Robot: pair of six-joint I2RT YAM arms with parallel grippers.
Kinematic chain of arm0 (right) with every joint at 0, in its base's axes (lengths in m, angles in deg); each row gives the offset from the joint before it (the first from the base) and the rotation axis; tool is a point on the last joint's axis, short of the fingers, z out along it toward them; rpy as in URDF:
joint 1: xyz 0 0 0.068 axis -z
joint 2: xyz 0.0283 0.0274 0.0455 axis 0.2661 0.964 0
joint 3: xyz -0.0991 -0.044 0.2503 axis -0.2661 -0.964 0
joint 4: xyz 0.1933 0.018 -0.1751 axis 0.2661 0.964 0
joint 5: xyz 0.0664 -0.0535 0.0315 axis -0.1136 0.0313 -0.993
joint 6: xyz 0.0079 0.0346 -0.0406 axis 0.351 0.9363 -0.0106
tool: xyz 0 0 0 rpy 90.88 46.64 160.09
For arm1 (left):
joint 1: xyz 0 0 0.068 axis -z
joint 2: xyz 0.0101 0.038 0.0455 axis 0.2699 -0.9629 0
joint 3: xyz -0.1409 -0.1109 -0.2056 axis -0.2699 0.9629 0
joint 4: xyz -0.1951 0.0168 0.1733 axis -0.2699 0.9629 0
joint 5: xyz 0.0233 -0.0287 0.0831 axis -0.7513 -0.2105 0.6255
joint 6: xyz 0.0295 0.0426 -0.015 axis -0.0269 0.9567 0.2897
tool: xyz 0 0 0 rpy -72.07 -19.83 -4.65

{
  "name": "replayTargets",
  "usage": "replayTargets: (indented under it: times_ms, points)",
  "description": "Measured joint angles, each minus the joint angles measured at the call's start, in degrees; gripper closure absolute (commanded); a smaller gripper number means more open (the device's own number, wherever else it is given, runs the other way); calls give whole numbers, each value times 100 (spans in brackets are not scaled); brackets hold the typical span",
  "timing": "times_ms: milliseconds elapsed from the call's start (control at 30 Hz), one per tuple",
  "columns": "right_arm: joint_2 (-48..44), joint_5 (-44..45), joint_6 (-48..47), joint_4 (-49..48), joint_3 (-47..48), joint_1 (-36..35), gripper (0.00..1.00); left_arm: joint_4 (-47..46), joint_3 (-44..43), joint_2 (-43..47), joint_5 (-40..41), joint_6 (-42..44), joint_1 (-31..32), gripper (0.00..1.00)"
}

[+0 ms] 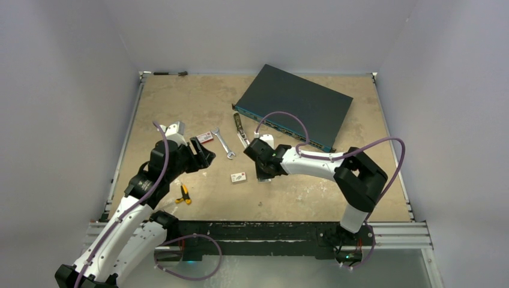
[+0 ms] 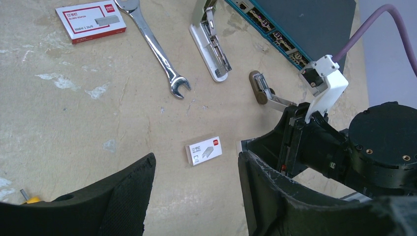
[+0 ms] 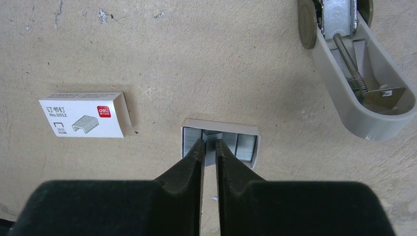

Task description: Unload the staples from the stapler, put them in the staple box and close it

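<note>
Black fingers of the right claw (image 3: 209, 144) fill the lower part of the right wrist view. Their tips stand drawn almost together with only a thin slit between them, pressed down into an open pale cardboard tray of silvery staple strips (image 3: 221, 123). Whether they pinch a strip cannot be told.

The small pale grey-green bar-shaped stapler (image 3: 364, 98) (image 1: 242, 137) (image 2: 211, 54) lies swung open on the beige tabletop (image 1: 180, 102), its spring and metal channel bared. It sits near the middle of the tabletop, towards the far edge. It is just beyond the right claw on the far side and apart from it, untouched. Its far end lies beside the near corner of a flat dark teal network switch (image 1: 294, 105).

A small white staple box with a red logo (image 3: 83, 115) (image 1: 238, 177) rests just beside the tray, towards the left edge.

The left claw (image 2: 196, 156) (image 1: 204, 157) hangs released, fingers spread wide around nothing, nearer the left edge. A silver open-ended wrench (image 2: 155, 46) (image 1: 224, 143) lies between it and the stapler. A larger red-and-white staple box (image 2: 91, 20) sits beside the wrench's far end. Yellow-handled pliers (image 1: 183, 195) lie near the near edge.
</note>
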Motion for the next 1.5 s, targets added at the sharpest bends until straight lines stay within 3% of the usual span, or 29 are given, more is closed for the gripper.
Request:
replayTargets:
  times_ms: [133, 667, 800, 900, 1133, 1233, 1500]
  points:
    - [2, 22, -13, 63, 0, -7, 75, 0, 0, 0, 0, -2, 0, 39]
    - [-129, 17, -17, 114, 103, -7, 69, -2, 0, 0, 0, 0, 0, 39]
    - [-238, 13, -24, 92, 127, -7, 81, 0, 0, 0, 2, 0, 0, 39]
    - [-247, 11, -33, 85, 131, -7, 83, -2, 0, 0, 0, -2, 0, 39]
    - [-542, -63, -33, 87, -37, -59, 70, -2, 0, 0, 0, 0, 0, 39]
    - [-850, -85, 33, 125, -146, -258, 65, -2, 0, 0, 0, 0, 0, 39]
    - [-975, -160, 835, 85, -470, -1622, 59, 0, 0, 0, 0, 0, 0, 39]
